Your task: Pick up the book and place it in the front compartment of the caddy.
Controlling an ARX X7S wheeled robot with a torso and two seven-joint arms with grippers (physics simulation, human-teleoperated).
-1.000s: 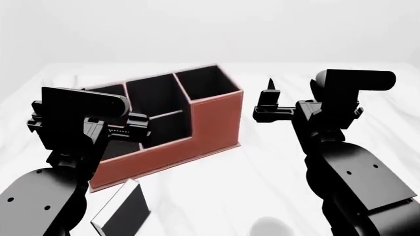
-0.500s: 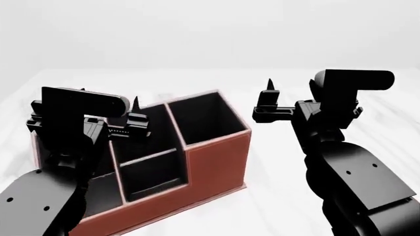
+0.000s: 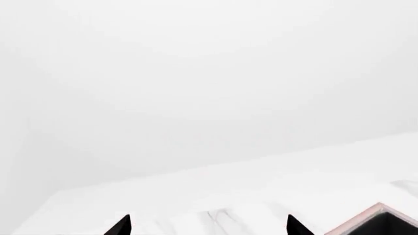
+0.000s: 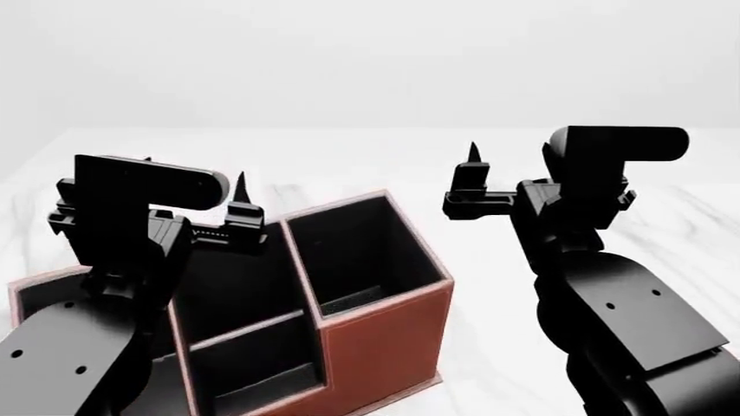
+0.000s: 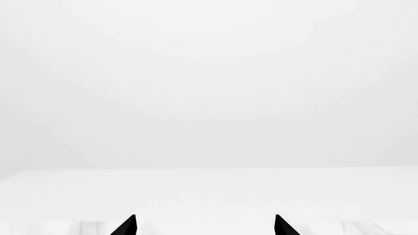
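The reddish-brown caddy (image 4: 387, 342) stands at the lower left of the head view, cut off by the bottom edge. Its narrow middle front compartment (image 4: 237, 290) lies in front of a low cross divider, in plain view. One caddy corner shows in the left wrist view (image 3: 373, 221). The book is out of view. My left gripper (image 3: 207, 226) is open and empty, and its fingertip (image 4: 241, 185) points up above the caddy's middle cells. My right gripper (image 5: 205, 226) is open and empty, and its fingertip (image 4: 473, 156) is raised to the right of the caddy.
The white marble table (image 4: 497, 173) stretches behind and to the right of the caddy, with its far edge near the pale wall. My right arm (image 4: 613, 303) fills the lower right of the head view. The caddy's big end cell (image 4: 359, 251) is open.
The head view has come closer to the caddy. The caddy has slid down and left in the picture, and the book and mug have dropped out at the bottom. Both arms hold the same pose.
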